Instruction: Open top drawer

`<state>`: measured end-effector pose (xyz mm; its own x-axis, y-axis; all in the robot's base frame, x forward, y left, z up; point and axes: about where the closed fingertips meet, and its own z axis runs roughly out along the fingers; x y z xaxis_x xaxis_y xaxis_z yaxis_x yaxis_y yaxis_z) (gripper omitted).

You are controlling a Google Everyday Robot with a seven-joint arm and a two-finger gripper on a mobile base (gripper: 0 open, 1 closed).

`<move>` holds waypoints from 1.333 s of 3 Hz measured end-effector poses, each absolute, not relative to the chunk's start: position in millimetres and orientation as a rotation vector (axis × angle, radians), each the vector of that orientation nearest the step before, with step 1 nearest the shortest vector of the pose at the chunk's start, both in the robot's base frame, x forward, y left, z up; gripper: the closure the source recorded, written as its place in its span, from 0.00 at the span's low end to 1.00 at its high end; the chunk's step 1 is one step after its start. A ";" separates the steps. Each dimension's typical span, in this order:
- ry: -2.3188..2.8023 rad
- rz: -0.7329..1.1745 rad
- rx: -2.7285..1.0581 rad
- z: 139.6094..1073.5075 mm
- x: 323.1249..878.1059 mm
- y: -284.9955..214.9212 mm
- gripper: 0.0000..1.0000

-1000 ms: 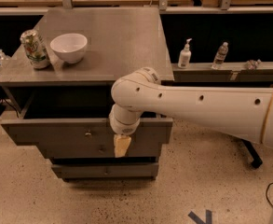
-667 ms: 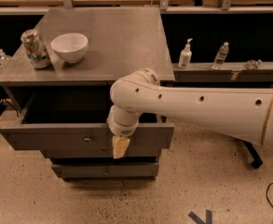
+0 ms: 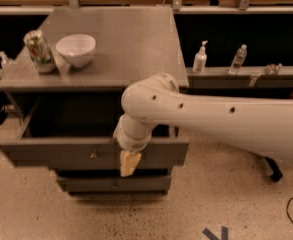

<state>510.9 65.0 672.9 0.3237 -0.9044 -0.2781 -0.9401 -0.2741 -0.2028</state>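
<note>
The top drawer [image 3: 51,153] is a wide grey drawer with a small round knob [image 3: 93,155] at its centre. It stands pulled well out from the grey cabinet, and its dark inside shows. My gripper [image 3: 128,163] hangs from the white arm [image 3: 211,119] in front of the drawer's front, right of the knob, with its tan fingertips pointing down. The mid-sized drawer front [image 3: 111,184] below stays in.
On the cabinet top [image 3: 131,44] stand a white bowl [image 3: 76,49] and a patterned can [image 3: 37,50]. A shelf behind on the right holds a pump bottle [image 3: 200,59] and a water bottle [image 3: 238,59]. A chair caster [image 3: 274,174] and a cable lie on the floor at right.
The top drawer has slid further out toward the camera. My gripper has moved with its front, a little nearer.
</note>
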 end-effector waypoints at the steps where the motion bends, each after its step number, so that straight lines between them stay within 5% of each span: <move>1: 1.648 0.153 -2.267 672.9 511.0 65.0 0.27; 4: 1.524 0.138 -2.207 760.3 439.5 45.9 0.30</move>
<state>439.5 45.9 760.3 0.3839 -0.8623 -0.3303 -0.9077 -0.2867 -0.3064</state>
